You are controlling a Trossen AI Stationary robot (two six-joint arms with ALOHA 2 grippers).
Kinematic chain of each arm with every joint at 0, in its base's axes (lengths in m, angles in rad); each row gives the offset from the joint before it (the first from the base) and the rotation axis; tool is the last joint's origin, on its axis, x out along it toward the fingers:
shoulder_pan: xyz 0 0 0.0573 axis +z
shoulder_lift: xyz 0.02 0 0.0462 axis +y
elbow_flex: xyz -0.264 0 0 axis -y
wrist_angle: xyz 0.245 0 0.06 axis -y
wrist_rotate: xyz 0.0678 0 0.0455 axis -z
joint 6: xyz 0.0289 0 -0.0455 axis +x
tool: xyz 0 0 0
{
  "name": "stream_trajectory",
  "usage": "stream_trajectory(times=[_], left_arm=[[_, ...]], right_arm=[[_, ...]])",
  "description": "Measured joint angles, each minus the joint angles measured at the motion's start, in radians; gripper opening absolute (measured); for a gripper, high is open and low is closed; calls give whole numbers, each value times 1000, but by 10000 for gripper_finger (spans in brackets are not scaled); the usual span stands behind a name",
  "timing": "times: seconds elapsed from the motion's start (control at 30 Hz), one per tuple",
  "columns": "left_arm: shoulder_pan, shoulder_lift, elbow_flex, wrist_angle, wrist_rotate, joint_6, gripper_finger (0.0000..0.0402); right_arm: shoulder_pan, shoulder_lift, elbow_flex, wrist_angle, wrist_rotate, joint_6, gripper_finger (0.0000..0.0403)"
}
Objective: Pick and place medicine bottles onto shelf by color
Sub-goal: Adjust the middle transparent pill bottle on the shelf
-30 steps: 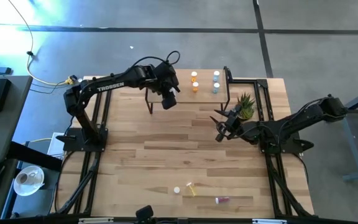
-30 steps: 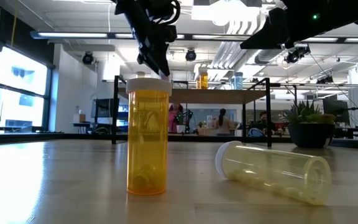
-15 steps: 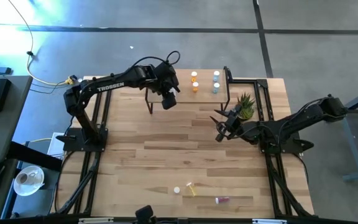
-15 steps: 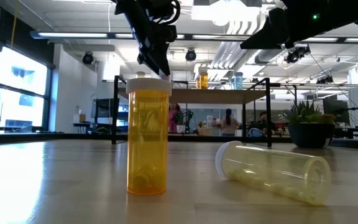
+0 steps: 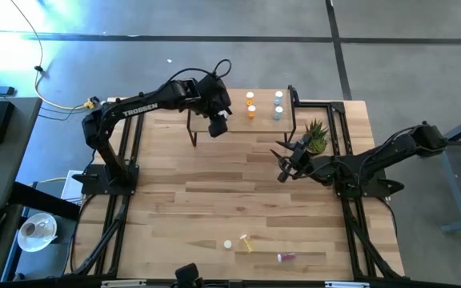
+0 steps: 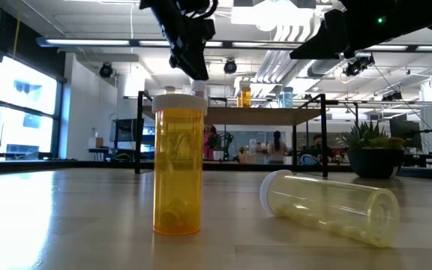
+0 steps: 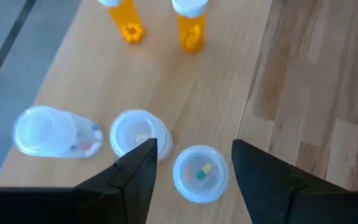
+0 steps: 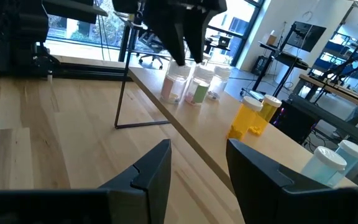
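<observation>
The shelf point(image 5: 238, 120) stands at the table's far middle. On it stand three clear white-capped bottles point(image 7: 138, 134), two orange bottles point(image 5: 250, 105) and two blue-grey bottles point(image 5: 278, 105). My left gripper point(image 7: 192, 149) is open above the clear bottles, its fingers on either side of one clear bottle point(image 7: 201, 173) below, without touching it. It also shows in the high view point(image 5: 217, 126). My right gripper point(image 5: 285, 166) is open and empty beside the potted plant point(image 5: 317, 136). Near the front edge, a yellow bottle point(image 6: 178, 165) stands upright, a pale one point(image 6: 332, 206) lies on its side, and a pinkish-red one point(image 5: 286, 257) lies on the table.
The black arm frames point(image 5: 118, 184) run along the table's left and right sides. The plant stands just right of the shelf. The middle of the wooden tabletop point(image 5: 230, 192) is bare. People show in the room beyond the table in the low view.
My left gripper has risen a little above the shelf, staying open. The bottles on the shelf and the table have kept their places.
</observation>
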Motion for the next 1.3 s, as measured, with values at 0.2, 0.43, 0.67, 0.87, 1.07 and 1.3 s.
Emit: stream_trajectory(times=[0.2, 0.43, 0.67, 0.87, 1.07, 1.3], left_arm=[[0, 0, 56, -58, -3, 33, 193], [0, -28, 66, -77, -6, 92, 191], [0, -92, 48, -67, 13, 106, 175], [0, -205, -192, 82, 118, 78, 159], [1, -342, -410, 233, 112, 11, 154], [0, -489, -608, 399, 112, -44, 154]], right_arm=[[0, 0, 0, 0, 0, 0, 147], [0, 0, 0, 22, 0, -1, 147], [-23, 0, 0, 77, -44, -30, 147], [-90, 0, 84, -46, -169, -38, 147], [-186, 1, 213, -258, -266, -2, 147], [-316, 2, 314, -335, -448, -2, 147]])
